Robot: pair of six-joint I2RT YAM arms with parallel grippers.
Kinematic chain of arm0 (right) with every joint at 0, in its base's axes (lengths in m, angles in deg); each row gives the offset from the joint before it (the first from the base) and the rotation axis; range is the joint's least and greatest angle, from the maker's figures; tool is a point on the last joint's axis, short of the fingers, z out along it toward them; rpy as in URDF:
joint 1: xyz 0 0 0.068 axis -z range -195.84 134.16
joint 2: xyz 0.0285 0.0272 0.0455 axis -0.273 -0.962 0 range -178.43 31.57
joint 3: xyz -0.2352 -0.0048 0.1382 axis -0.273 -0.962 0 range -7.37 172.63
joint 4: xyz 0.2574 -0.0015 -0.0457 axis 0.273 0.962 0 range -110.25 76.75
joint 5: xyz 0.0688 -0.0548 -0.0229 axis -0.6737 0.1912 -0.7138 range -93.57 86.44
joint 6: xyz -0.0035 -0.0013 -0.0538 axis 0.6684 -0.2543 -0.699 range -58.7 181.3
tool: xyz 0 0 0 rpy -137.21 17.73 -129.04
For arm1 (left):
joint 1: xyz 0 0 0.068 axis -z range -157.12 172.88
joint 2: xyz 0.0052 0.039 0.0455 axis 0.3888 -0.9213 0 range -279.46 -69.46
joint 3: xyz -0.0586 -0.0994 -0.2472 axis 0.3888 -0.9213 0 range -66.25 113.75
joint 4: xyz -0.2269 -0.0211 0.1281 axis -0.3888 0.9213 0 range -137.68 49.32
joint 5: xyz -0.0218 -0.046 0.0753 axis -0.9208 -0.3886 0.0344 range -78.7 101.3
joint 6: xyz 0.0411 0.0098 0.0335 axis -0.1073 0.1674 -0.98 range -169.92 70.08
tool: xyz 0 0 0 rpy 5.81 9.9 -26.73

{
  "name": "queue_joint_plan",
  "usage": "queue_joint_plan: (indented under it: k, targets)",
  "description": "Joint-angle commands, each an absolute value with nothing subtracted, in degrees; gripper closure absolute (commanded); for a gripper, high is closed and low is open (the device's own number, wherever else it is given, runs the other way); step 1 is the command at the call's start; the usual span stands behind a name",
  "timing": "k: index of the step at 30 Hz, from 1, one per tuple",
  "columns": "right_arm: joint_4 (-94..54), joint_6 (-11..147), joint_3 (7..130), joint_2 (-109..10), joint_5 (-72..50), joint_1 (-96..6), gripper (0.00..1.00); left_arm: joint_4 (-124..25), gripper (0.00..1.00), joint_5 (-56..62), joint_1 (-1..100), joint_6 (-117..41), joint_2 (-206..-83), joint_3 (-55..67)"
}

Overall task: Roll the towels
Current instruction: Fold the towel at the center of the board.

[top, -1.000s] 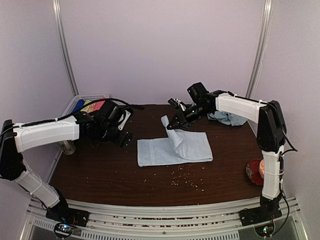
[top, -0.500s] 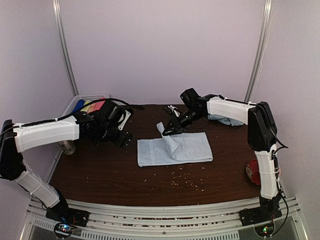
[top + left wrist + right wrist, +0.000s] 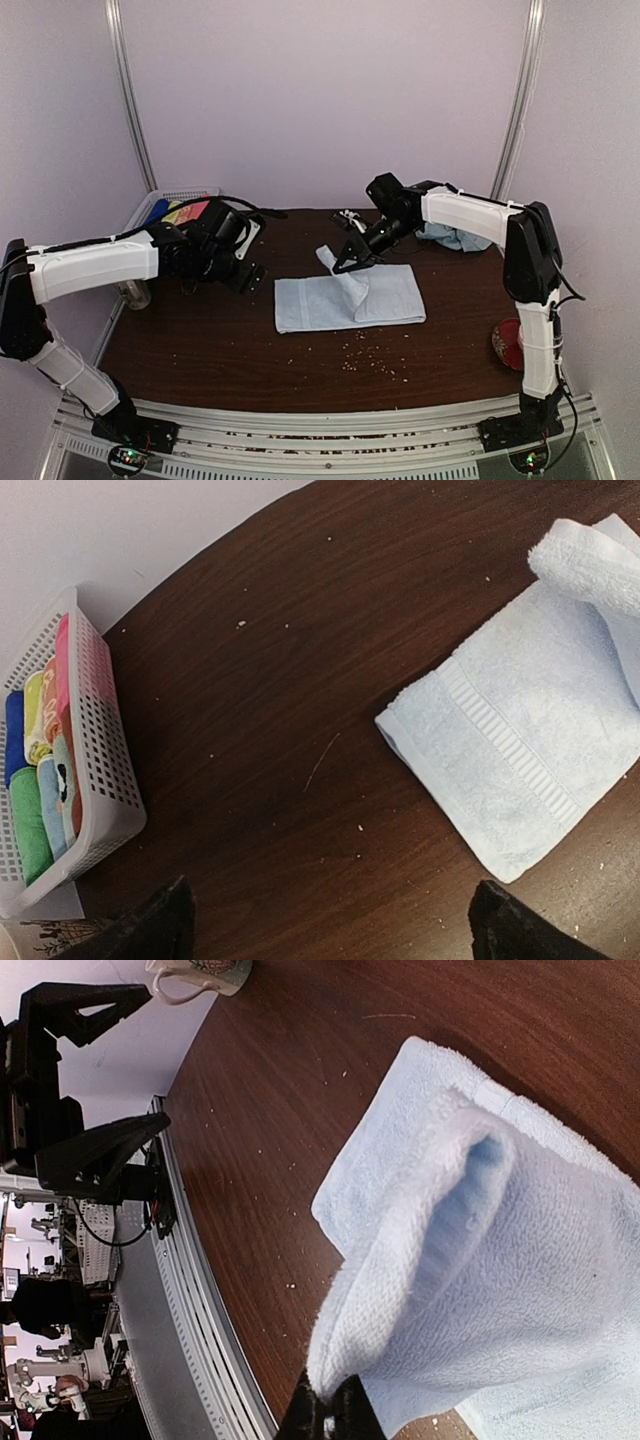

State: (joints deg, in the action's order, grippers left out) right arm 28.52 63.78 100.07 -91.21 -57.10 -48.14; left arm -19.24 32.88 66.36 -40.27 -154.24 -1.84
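Worktop (image 3: 200,350): dark brown wood, and it carries everything you're working with.

Left arm (image 3: 95,265) reaches in from the left side. Its jaws are wide apart and hold nothing, and they sit over bare wood to the left of the flat towel. In the left wrist view you see both black tips at the bottom edge, with the towel's far-left corner between them and further out.

Right arm (image 3: 470,215) stretches from the right side across to the middle. Its jaws are together, clamped on a fold of the flat towel.

Flat towel (image 3: 330,300): pale blue, lying in the middle of the worktop. One far part of it is pulled up into a peak in the right jaws. The rest lies flat on the wood. The right wrist view shows the raised fold curling over the flat part.

Second towel (image 3: 455,238): pale blue and crumpled, at the far right of the worktop just behind the right arm.

Basket (image 3: 150,205): white mesh at the far left corner, with coloured rolls inside.

Mug (image 3: 200,972): by the left edge, near the left arm.

Red round thing (image 3: 512,340): at the right edge; you can't tell what it is.

Crumbs (image 3: 365,360): scattered on the wood in front of the flat towel.
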Motion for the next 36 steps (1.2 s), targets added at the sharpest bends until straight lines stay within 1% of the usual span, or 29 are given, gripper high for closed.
queue_joint_plan:
  k: [1, 11, 27, 33, 36]
  targets:
    - [33.81, 59.39, 102.01, -88.15, -57.04, -47.01, 1.0, -21.0, 0.02, 32.39, 65.88, -40.34, -154.54, -1.99]
    - [36.37, 57.15, 102.62, -85.48, -57.61, -45.45, 1.0, -21.05, 0.02, 32.13, 65.3, -39.99, -154.64, -1.9]
    - [41.86, 52.98, 105.69, -85.18, -59.29, -44.94, 1.0, -21.05, 0.02, 32.24, 65.2, -39.68, -154.58, -1.91]
    - [40.88, 53.47, 104.46, -87.05, -59.6, -45.54, 1.0, -21.06, 0.02, 31.92, 65.09, -39.48, -154.89, -1.82]
    - [37.87, 55.56, 103.05, -88.11, -59.78, -46.19, 1.0, -21.07, 0.02, 31.86, 65.0, -39.38, -155.06, -1.82]
